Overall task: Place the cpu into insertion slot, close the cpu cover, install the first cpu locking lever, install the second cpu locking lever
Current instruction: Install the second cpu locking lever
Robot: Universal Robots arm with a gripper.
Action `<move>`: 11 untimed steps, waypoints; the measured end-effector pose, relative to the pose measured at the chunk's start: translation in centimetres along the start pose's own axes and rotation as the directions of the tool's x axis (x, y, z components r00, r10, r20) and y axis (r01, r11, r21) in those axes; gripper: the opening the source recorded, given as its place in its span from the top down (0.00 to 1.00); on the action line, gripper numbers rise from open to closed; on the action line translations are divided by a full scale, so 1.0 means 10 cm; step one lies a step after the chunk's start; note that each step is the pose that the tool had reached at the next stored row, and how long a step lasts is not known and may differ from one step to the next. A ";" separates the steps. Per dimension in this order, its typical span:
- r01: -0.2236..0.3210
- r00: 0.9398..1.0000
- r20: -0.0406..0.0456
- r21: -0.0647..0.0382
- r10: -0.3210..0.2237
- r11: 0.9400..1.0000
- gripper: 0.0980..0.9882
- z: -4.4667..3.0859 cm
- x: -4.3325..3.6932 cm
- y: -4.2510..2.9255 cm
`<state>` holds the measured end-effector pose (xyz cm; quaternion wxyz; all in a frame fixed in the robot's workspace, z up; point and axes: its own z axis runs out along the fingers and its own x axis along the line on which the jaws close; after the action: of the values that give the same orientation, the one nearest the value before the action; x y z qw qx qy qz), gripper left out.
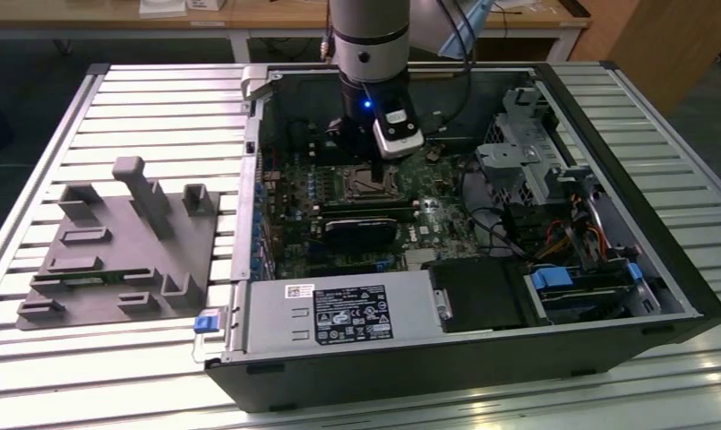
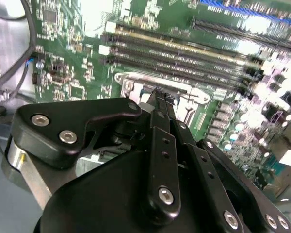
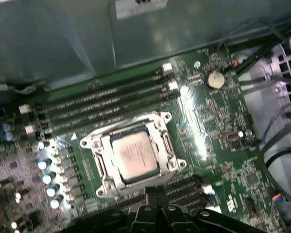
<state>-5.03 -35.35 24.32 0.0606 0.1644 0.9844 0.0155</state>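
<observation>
The cpu (image 3: 134, 155), a pale silvery square, lies in the insertion slot (image 3: 105, 187) on the green board. The cpu cover (image 3: 98, 143), a silver frame, lies flat around it, and the chip shows through its window. In the first wrist view my gripper (image 3: 155, 192) sits just off the socket's edge, over the near memory slots, fingers together. In the second wrist view the gripper (image 2: 161, 95) is shut, its tips close over the cover's silver rim (image 2: 132, 81). Nothing shows between the fingers. In the exterior view the gripper (image 1: 360, 168) hangs over the slot (image 1: 366, 185) inside the open case.
Long black memory slots (image 3: 102, 104) run beside the socket, and a coin battery (image 3: 214, 79) sits nearby. A black card (image 1: 360, 231), the power supply (image 1: 336, 313), a drive cage (image 1: 539, 161) and cables crowd the case. A grey fixture plate (image 1: 121, 246) lies on the exterior view's left.
</observation>
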 end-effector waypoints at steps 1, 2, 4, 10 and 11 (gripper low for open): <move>0.000 1.000 0.000 0.000 0.000 1.000 0.99 0.000 -0.008 -0.025; 0.000 1.000 0.000 0.000 0.000 1.000 0.99 0.000 -0.016 -0.049; 0.000 1.000 0.000 0.000 0.000 1.000 0.99 0.002 -0.027 -0.083; 0.052 0.999 -0.002 -0.006 -0.052 0.999 0.99 0.026 -0.020 -0.108; 0.067 0.998 -0.003 -0.008 -0.067 0.998 0.99 0.030 -0.019 -0.109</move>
<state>-5.16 -36.44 23.99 0.0600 0.1312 0.9894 0.0175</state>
